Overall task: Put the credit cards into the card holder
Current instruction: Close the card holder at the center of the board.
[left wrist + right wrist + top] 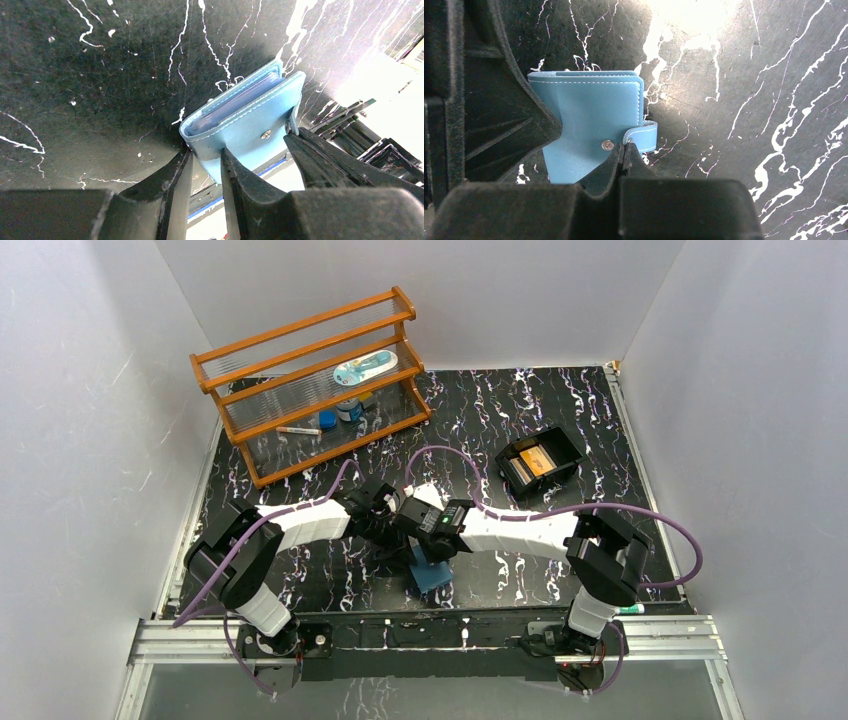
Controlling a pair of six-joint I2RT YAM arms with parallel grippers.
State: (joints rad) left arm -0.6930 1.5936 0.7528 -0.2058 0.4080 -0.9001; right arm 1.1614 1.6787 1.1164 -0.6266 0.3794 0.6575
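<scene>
The blue card holder [245, 120] is folded shut and also shows in the top view [433, 575] and the right wrist view [589, 115]. My left gripper [205, 155] clamps its lower corner, one finger on each face. My right gripper [626, 147] is shut on the end of the small snap tab [644, 135], next to the metal snap [607, 145]. An orange credit card [537, 460] and a cream one [520, 471] lie in the black tray [566, 446] at the back right, far from both grippers.
A wooden rack [310, 380] with several small items stands at the back left. White walls close in the black marbled table [620, 440] on three sides. A metal rail [420, 632] runs along the near edge by the arm bases.
</scene>
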